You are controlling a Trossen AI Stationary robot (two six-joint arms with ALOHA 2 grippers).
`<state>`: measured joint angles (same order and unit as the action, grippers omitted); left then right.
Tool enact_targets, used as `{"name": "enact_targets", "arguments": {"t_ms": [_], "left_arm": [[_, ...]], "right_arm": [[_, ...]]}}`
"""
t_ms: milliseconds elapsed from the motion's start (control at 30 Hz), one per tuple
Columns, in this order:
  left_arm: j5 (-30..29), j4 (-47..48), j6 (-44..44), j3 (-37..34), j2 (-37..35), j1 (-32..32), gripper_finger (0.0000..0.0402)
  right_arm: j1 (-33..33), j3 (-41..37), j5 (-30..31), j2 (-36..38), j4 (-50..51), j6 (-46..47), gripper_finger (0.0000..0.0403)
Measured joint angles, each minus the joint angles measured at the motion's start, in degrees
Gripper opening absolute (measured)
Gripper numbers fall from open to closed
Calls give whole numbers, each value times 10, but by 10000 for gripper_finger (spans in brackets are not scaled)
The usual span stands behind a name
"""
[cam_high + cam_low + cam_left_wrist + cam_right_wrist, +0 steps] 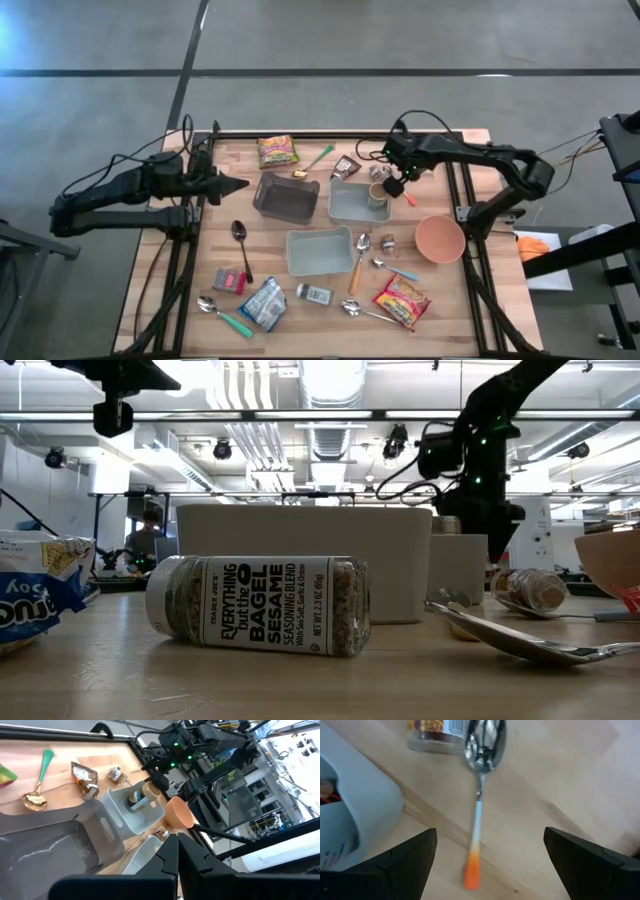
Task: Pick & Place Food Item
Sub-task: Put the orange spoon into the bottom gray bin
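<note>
The right gripper (396,186) hung over the far right part of the tabletop (450,290), its fingers (402,862) spread wide apart with nothing between them. Directly beneath it, in the right wrist view, lay a spoon with an orange-tipped handle (476,825), flat on the wood, with a small jar (436,732) lying just beside the spoon's bowl. The gripper stood at the right edge of the light grey bin (350,205), which held a jar with a tan lid (377,194); the jar sat in the bin's right end, just beside the gripper but apart from it.

The left gripper (238,185) waited at the left side, fingers pressed together and empty, pointing toward the dark grey bin (285,197).

In the low view a seasoning bottle (258,605) lay on its side on the tabletop, its label reading "Trader Joe's Everything but the Bagel Sesame Seasoning Blend". Other packets bore print too small to read.
</note>
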<state>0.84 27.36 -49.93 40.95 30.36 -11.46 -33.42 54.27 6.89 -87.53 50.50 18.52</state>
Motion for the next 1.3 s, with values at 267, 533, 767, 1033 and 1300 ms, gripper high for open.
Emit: {"name": "enact_targets", "arguments": {"t_ms": [267,533,767,1033,1300], "left_arm": [[0,-1,1,0,2,0,0],[2,0,1,0,2,0,0],[2,0,1,0,2,0,0],[2,8,1,0,2,0,0],[2,28,1,0,2,0,0]], "right_arm": [[0,24,-8,-44,-2,26,274],[-1,23,-23,-43,-4,17,206],[-11,19,-17,-2,-1,7,198],[-15,2,-40,43,2,-106,198],[-5,-49,-64,38,-18,-166,198]]}}
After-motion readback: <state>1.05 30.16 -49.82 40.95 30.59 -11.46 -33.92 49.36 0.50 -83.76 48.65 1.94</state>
